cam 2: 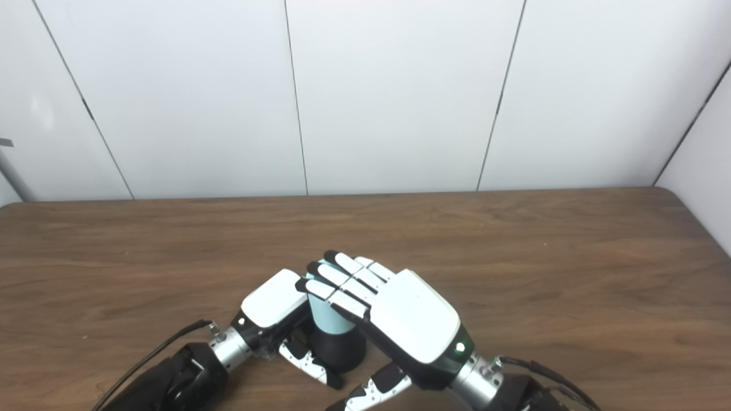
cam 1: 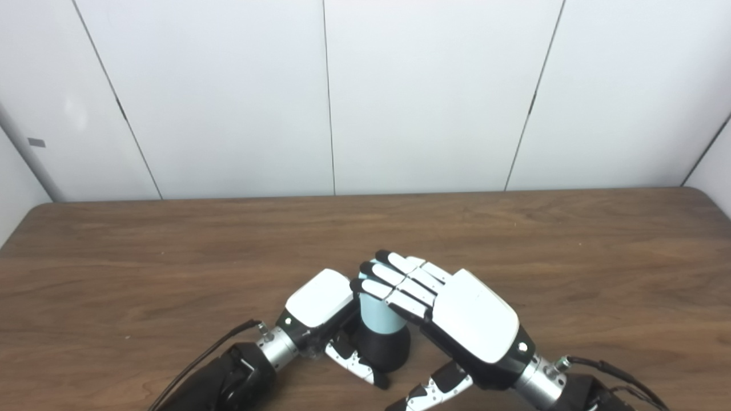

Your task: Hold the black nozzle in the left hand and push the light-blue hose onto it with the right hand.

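Observation:
A short light-blue hose (cam 1: 377, 317) stands upright on a black nozzle (cam 1: 390, 348) near the table's front edge. My left hand (cam 1: 321, 301) is shut around the nozzle from the left. Its thumb (cam 1: 353, 361) curls across the black base, and its fingers are hidden behind the nozzle. My right hand (cam 1: 460, 315) comes in from the right, palm down. Its nearly straight fingers (cam 1: 394, 279) lie flat over the top end of the hose and cover it. The right thumb (cam 1: 437, 389) hangs low, apart from hose and nozzle.
The brown wooden table (cam 1: 171, 257) stretches wide to both sides and back to a white panelled wall (cam 1: 400, 97). Black cables (cam 1: 200, 357) trail from both wrists near the front edge.

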